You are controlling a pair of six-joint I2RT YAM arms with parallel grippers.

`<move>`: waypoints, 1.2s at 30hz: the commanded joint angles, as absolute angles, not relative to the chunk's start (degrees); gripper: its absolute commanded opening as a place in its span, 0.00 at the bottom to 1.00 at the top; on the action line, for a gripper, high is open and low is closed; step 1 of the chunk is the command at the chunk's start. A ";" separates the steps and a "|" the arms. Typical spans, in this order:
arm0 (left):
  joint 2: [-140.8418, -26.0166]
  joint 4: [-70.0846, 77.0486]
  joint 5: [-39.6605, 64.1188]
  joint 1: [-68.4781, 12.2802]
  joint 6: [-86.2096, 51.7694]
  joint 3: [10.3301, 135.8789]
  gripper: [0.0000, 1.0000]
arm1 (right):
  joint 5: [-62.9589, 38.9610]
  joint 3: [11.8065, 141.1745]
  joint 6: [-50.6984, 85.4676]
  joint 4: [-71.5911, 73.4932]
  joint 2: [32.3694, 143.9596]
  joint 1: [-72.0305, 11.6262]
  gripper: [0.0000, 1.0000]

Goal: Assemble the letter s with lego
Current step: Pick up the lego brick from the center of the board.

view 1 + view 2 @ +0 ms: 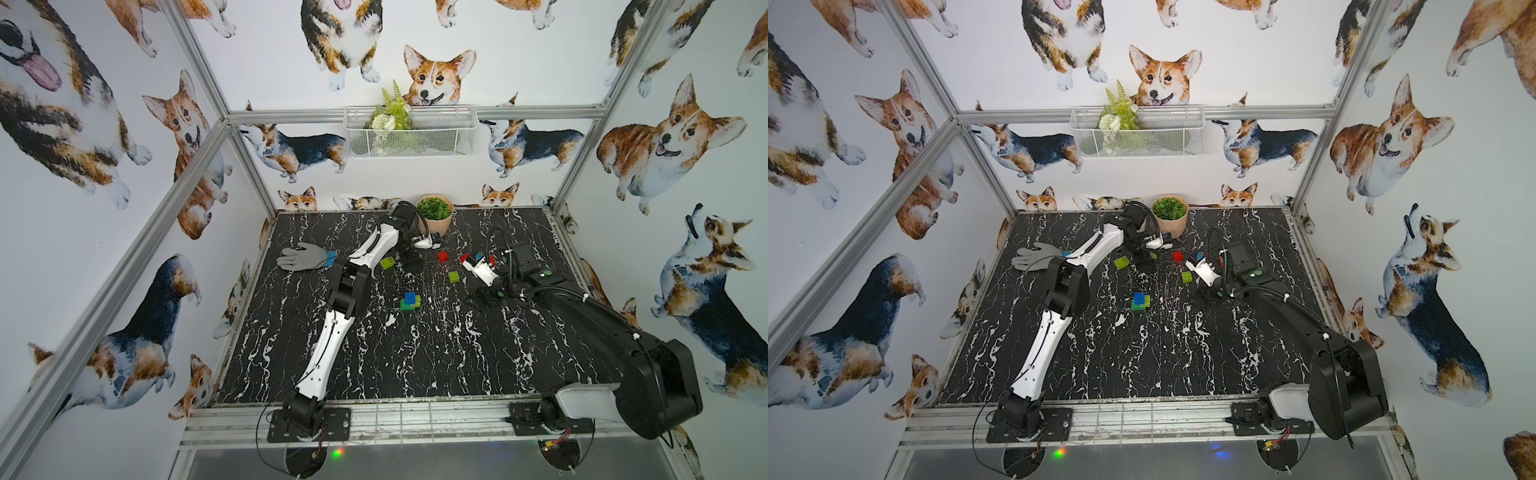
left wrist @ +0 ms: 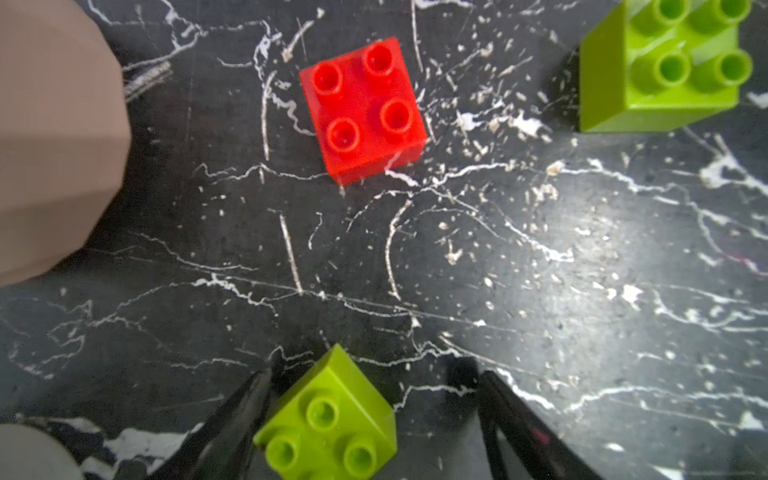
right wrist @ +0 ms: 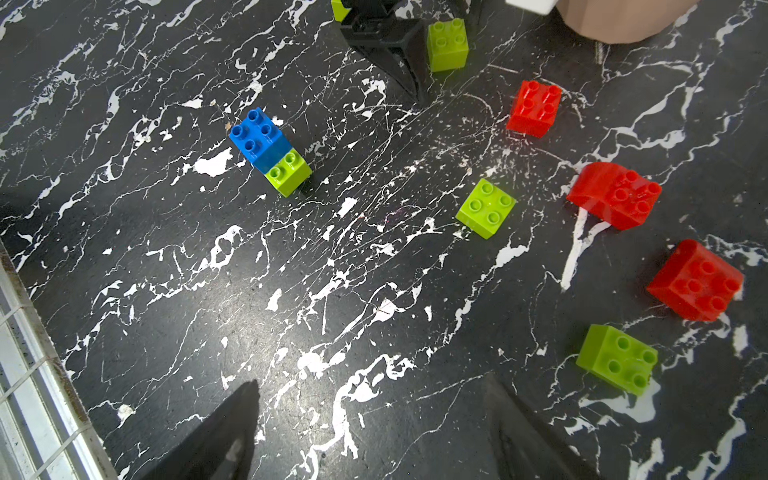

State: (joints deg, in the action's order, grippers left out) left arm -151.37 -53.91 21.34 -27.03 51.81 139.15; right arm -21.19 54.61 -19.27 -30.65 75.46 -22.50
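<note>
Table [image 1: 415, 353]: S barely started. Left gripper [image 2: 363, 370] has its fingers wide astride a lime brick [image 2: 328, 419], not clamped yet. Right gripper [image 3: 372, 384] gapes wide, empty. Only one small stack [image 3: 268, 149] is built mid-table (blue on green). The rest lie loose, e.g. red brick [image 2: 362, 109].

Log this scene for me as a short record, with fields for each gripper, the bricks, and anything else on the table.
left gripper: open, fingers on either side of a lime brick
right gripper: open, nothing between its fingers
stack: blue on top, green beneath
red bricks: three, loose
other lime bricks: three, loose
extras: potted plant at the far edge, grey glove
</note>
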 commanded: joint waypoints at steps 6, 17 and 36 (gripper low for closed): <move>-151.11 -59.13 22.14 -27.07 50.20 139.67 0.70 | -22.47 54.75 -18.78 -30.23 75.22 -22.50 0.87; -144.57 -58.97 20.88 -27.38 48.44 130.14 0.67 | -22.69 54.76 -18.80 -30.44 74.47 -22.54 0.87; -147.83 -57.52 16.83 -27.86 42.14 134.43 0.56 | -22.55 54.91 -18.81 -30.39 74.27 -22.55 0.87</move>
State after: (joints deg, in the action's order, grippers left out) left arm -147.55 -56.51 17.58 -27.81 43.29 133.86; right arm -21.65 54.61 -19.25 -30.76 74.22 -22.50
